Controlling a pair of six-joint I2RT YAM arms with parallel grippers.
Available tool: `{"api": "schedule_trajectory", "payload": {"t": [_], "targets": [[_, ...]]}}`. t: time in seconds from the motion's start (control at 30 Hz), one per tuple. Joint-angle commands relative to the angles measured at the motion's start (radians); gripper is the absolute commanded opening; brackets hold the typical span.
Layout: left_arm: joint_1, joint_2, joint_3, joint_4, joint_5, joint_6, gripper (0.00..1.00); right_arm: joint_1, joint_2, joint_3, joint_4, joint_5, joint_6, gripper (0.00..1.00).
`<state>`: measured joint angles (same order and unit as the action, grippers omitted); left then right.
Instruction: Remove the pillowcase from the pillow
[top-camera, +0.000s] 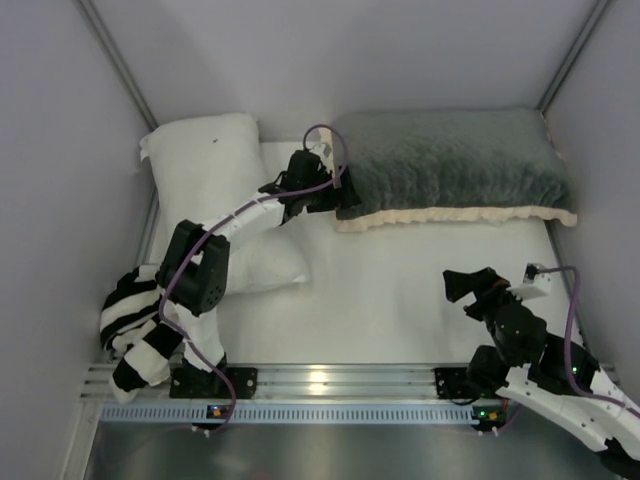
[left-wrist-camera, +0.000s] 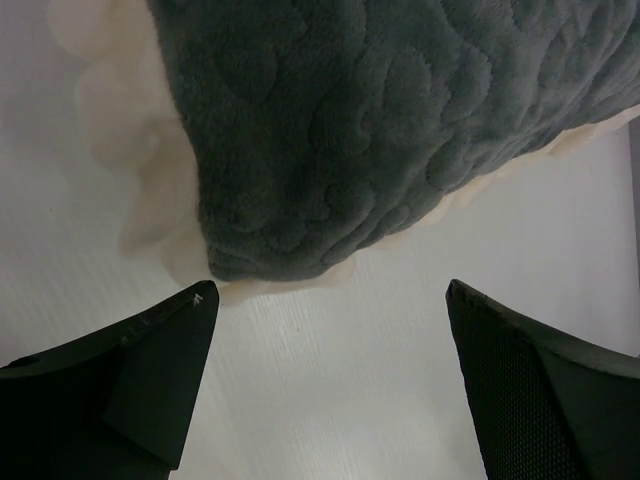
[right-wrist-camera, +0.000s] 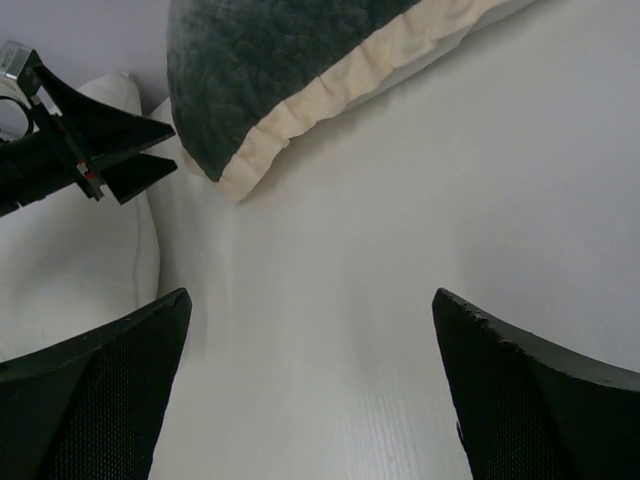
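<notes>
The pillowcase (top-camera: 450, 160) lies plump at the back right, grey plush face up, with cream ruffled trim (top-camera: 450, 215) along its near edge. The pillow is hidden inside it. My left gripper (top-camera: 345, 193) is open at the case's left end, just short of the corner. In the left wrist view the grey corner (left-wrist-camera: 380, 130) sits just beyond the open gripper (left-wrist-camera: 330, 290), nothing between the fingers. My right gripper (top-camera: 465, 285) stands open over the bare white table at the front right, well away from the case (right-wrist-camera: 270, 60). The right wrist view shows its open gripper (right-wrist-camera: 310, 295) and the left gripper (right-wrist-camera: 168, 148).
A bare white pillow (top-camera: 205, 170) with one dark speck lies at the back left, under the left arm, also seen as the white pillow (right-wrist-camera: 70, 250). A black-and-white striped cloth (top-camera: 140, 330) is bunched at the front left. Grey walls close in on three sides.
</notes>
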<state>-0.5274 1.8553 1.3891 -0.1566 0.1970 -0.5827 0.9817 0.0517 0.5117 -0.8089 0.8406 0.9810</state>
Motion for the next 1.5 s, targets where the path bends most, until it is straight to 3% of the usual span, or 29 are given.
{"api": "schedule_trajectory", "payload": {"t": [0.0,0.43,0.53,0.57,0.67,0.7,0.93,1.07,1.2,1.3,1.47], "targets": [[0.013,0.07,0.068,0.181,0.11,0.046,0.99,0.009,0.033,0.037,-0.004,-0.002,-0.028,0.99],[0.032,0.358,0.269,0.186,0.059,0.035,0.98,0.011,-0.039,0.031,-0.004,0.014,-0.041,0.99],[0.033,0.375,0.272,0.198,0.082,-0.011,0.68,0.009,-0.023,0.034,-0.004,0.021,-0.024,0.99],[0.033,0.363,0.268,0.2,0.085,-0.02,0.44,0.009,-0.018,0.036,-0.004,0.026,-0.018,1.0],[0.032,0.296,0.205,0.25,0.128,-0.048,0.04,0.009,0.019,0.044,-0.003,0.037,-0.004,0.99],[0.033,0.271,0.17,0.252,0.131,-0.055,0.0,0.009,0.057,0.048,-0.003,0.037,-0.008,0.99],[0.032,-0.112,-0.069,0.22,-0.019,-0.037,0.0,0.009,0.309,0.132,-0.019,0.019,-0.013,0.99],[0.036,-0.348,-0.108,0.031,-0.158,-0.014,0.0,0.008,0.473,0.218,-0.015,0.012,-0.036,0.99],[0.047,-0.481,-0.125,-0.09,-0.226,-0.008,0.0,-0.02,0.718,0.303,-0.012,0.012,-0.112,0.99],[0.059,-0.556,-0.133,-0.199,-0.268,-0.006,0.0,-0.104,0.824,0.355,0.029,-0.069,-0.207,0.99],[0.076,-0.723,-0.214,-0.285,-0.349,-0.025,0.0,-0.429,0.856,0.324,0.241,-0.41,-0.337,0.99]]}}
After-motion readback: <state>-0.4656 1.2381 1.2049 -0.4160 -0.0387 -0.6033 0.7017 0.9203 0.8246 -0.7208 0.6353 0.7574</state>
